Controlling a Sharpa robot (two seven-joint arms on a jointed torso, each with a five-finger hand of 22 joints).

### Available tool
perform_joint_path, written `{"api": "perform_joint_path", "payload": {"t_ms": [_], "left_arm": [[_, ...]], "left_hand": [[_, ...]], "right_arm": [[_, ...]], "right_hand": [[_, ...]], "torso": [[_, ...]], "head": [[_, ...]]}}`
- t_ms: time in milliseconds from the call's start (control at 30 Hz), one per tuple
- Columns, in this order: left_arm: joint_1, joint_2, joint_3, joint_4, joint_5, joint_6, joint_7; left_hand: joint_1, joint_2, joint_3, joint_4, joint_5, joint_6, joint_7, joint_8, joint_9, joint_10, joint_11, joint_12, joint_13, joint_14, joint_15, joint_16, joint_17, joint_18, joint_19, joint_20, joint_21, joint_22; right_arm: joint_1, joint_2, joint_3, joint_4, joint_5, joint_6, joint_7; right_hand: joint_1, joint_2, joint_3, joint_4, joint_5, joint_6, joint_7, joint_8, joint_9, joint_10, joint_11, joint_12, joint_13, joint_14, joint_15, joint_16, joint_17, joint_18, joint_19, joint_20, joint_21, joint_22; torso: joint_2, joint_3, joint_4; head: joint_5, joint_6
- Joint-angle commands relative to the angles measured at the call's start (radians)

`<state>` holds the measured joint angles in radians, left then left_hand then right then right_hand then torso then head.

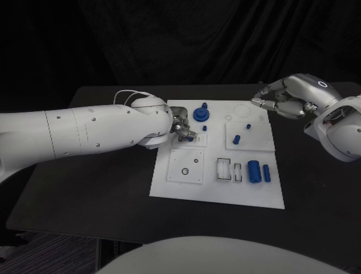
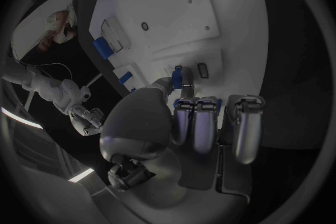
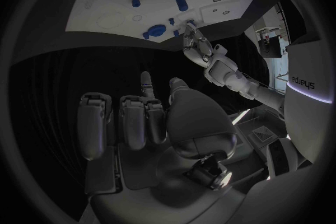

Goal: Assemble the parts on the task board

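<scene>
Left hand (image 1: 180,127) pinching a small blue part (image 2: 178,76) over the task board (image 1: 180,191); right hand (image 1: 286,97) curled, empty

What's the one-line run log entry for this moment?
left hand: pinching a small blue part at the board | right hand: curled, holding nothing, off the board's far right corner | assembly unfinished

The left robot hand (image 1: 181,129) was held over the white task board (image 1: 217,191) near its left edge, beside blue parts (image 1: 201,113). The right robot hand (image 1: 286,98) hovered with fingers curled over the counter (image 1: 81,194) past the board's far right corner.
</scene>
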<state>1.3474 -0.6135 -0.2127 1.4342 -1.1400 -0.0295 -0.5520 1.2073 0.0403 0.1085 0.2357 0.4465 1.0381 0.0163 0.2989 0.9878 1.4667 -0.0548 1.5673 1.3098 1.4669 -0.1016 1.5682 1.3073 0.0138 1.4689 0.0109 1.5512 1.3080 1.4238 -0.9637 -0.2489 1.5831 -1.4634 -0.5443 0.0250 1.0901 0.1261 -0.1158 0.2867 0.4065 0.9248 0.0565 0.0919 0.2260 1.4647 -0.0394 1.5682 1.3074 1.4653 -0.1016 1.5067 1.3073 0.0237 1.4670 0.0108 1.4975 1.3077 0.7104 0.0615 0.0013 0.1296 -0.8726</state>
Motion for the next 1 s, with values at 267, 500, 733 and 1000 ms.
{"api": "perform_joint_path", "payload": {"t_ms": [267, 500, 733, 1000], "left_arm": [[-0.007, 0.001, 0.000, 0.005, -0.005, -0.006, 0.011], [-0.008, -0.001, 0.000, 0.006, -0.005, -0.004, 0.010], [-0.008, -0.001, 0.000, 0.009, -0.005, 0.001, 0.010], [-0.008, 0.002, 0.000, 0.004, -0.005, 0.006, 0.012]], "left_hand": [[-0.010, 0.000, 0.011, 0.003, -0.006, 0.010, -0.001, -0.005, 0.002, 0.098, 0.003, -0.004, 0.255, 0.104, 0.002, 0.003, 0.263, -0.004, 0.075, 0.004, -0.006, 0.233], [-0.011, -0.001, 0.013, 0.003, -0.007, 0.011, -0.002, -0.005, 0.002, 0.098, 0.003, -0.004, 0.255, 0.104, 0.002, 0.003, 0.263, -0.003, 0.074, 0.004, -0.007, 0.231], [-0.011, -0.001, 0.013, 0.003, -0.007, 0.011, -0.002, -0.005, 0.002, 0.097, 0.003, -0.005, 0.254, 0.104, 0.002, 0.003, 0.263, -0.003, 0.073, 0.004, -0.008, 0.230], [-0.072, -0.008, 0.017, 0.043, -0.177, 0.016, 0.005, -0.024, 0.007, 0.096, 0.008, -0.008, 0.252, 0.104, 0.006, 0.003, 0.263, -0.002, 0.071, 0.006, -0.012, 0.228]], "right_arm": [[-0.003, -0.001, 0.001, -0.001, -0.005, 0.006, -0.021], [-0.003, -0.001, 0.001, -0.002, -0.005, 0.008, -0.024], [-0.003, 0.000, 0.001, -0.003, -0.005, 0.010, -0.026], [-0.003, 0.000, 0.001, -0.003, -0.005, 0.015, -0.029]], "right_hand": [[0.014, 0.000, -0.005, -0.001, 0.005, 0.007, 0.002, -0.006, -0.002, 0.106, 0.006, 0.003, 0.263, 0.079, 0.009, -0.004, 0.120, -0.003, 0.067, 0.009, -0.005, 0.236], [0.015, 0.000, -0.005, -0.001, 0.005, 0.007, 0.002, -0.007, -0.002, 0.106, 0.006, 0.003, 0.263, 0.079, 0.009, -0.004, 0.120, -0.003, 0.066, 0.009, -0.006, 0.236], [0.016, 0.000, -0.005, -0.001, 0.006, 0.007, 0.002, -0.007, -0.002, 0.106, 0.006, 0.003, 0.263, 0.079, 0.009, -0.004, 0.120, -0.003, 0.066, 0.009, -0.005, 0.236], [0.018, 0.001, -0.004, 0.000, 0.007, 0.007, 0.003, -0.007, -0.002, 0.106, 0.006, 0.003, 0.263, 0.078, 0.009, -0.005, 0.119, -0.003, 0.066, 0.009, -0.005, 0.236]], "torso": [[0.000, 0.0008, -0.0001], [0.000, 0.0007, -0.0002], [-0.001, 0.0014, -0.0002], [-0.001, 0.0011, 0.0015]], "head": [[0.001, 0.000], [0.003, 0.000], [0.004, 0.000], [0.003, 0.000]]}}
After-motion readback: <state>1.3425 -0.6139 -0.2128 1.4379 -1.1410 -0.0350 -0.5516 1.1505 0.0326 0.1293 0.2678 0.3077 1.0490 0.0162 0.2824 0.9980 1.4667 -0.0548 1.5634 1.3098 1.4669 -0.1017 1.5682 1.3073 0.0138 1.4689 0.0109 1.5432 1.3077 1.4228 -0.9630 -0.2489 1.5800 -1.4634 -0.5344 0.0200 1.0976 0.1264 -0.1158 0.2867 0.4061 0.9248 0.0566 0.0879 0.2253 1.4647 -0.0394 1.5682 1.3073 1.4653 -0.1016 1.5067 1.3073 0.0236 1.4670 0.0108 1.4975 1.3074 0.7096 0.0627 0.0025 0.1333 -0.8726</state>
